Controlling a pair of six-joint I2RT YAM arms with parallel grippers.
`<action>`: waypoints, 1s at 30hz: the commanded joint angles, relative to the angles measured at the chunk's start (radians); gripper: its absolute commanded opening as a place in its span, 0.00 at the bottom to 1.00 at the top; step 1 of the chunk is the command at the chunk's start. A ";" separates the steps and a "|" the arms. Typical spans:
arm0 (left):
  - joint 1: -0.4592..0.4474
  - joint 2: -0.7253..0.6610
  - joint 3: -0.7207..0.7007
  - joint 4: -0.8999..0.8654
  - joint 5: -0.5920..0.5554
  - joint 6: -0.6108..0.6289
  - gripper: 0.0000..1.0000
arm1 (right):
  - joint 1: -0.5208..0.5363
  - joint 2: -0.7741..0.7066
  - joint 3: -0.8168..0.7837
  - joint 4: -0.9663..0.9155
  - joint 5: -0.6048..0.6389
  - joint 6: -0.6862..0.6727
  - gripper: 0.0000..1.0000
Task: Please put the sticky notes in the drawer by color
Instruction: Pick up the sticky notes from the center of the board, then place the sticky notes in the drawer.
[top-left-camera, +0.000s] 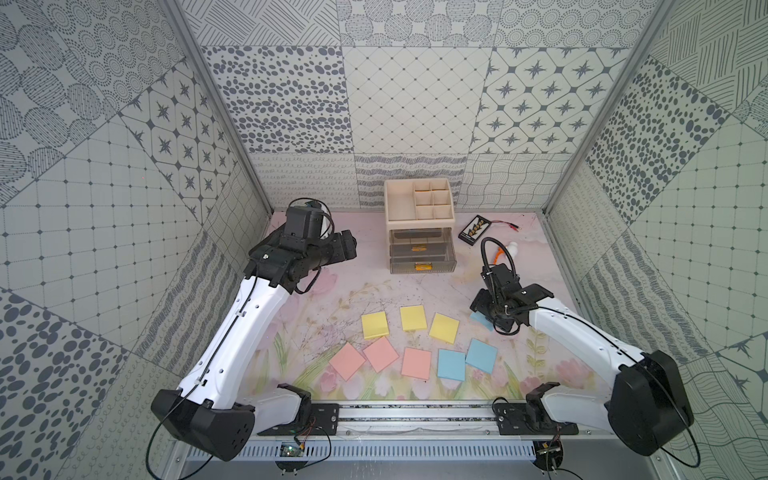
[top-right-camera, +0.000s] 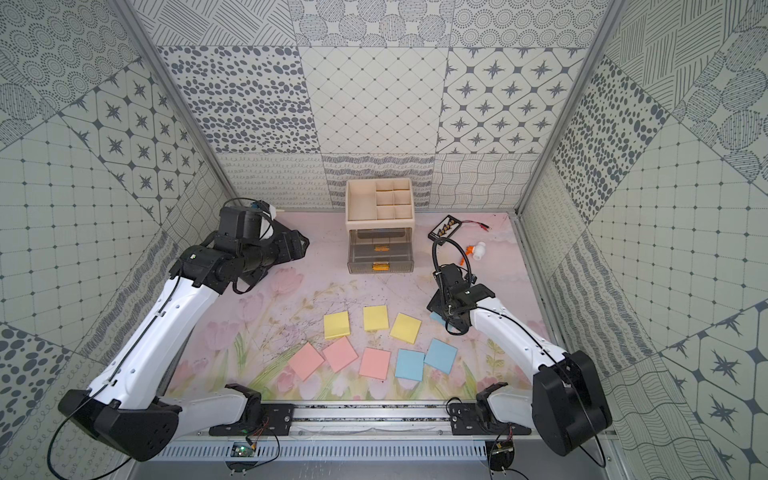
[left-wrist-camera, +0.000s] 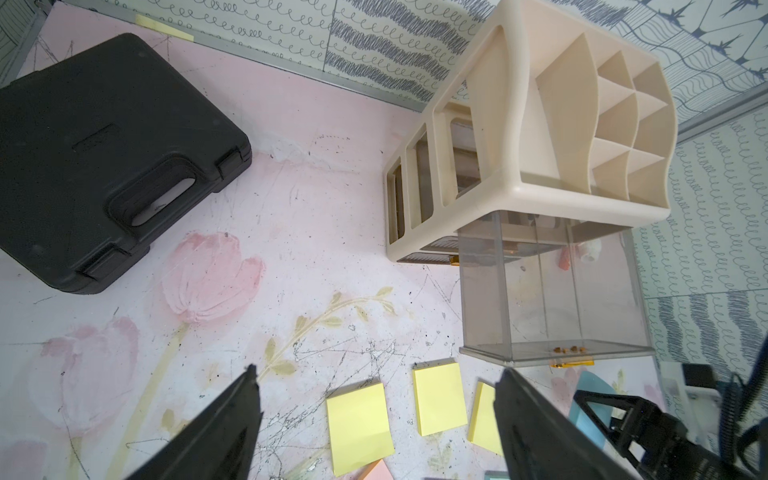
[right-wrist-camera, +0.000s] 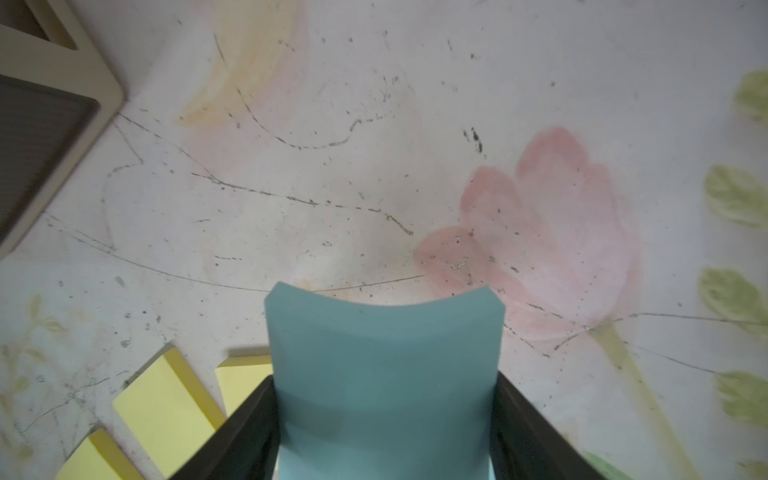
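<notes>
My right gripper (right-wrist-camera: 384, 376) is shut on a light blue pad of sticky notes (right-wrist-camera: 382, 332), which bows between the fingers just above the mat. In a top view this gripper (top-left-camera: 478, 307) is right of the yellow row. Three yellow pads (top-left-camera: 413, 318), three pink pads (top-left-camera: 380, 353) and two more blue pads (top-left-camera: 451, 364) lie flat on the mat. The cream drawer chest (top-left-camera: 419, 199) stands at the back, with one smoky drawer (left-wrist-camera: 552, 291) pulled out. My left gripper (left-wrist-camera: 378, 370) hangs open and holds nothing, left of the chest (top-right-camera: 380, 199).
A flat black case (left-wrist-camera: 104, 158) lies on the mat at the back left, under my left arm. Right of the chest are a small black box (top-left-camera: 475, 230), red wires (top-left-camera: 505, 225) and a white and orange fitting (top-left-camera: 509, 251). Patterned walls close three sides.
</notes>
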 joint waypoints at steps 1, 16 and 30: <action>0.010 -0.013 -0.007 0.016 -0.004 0.000 0.90 | 0.003 -0.077 0.099 -0.096 0.040 -0.031 0.76; 0.010 -0.020 -0.007 -0.005 -0.006 -0.026 0.90 | 0.055 0.100 0.635 -0.011 -0.040 -0.177 0.75; 0.010 -0.030 0.003 -0.035 -0.055 -0.010 0.90 | 0.157 0.451 0.899 0.059 -0.103 -0.255 0.74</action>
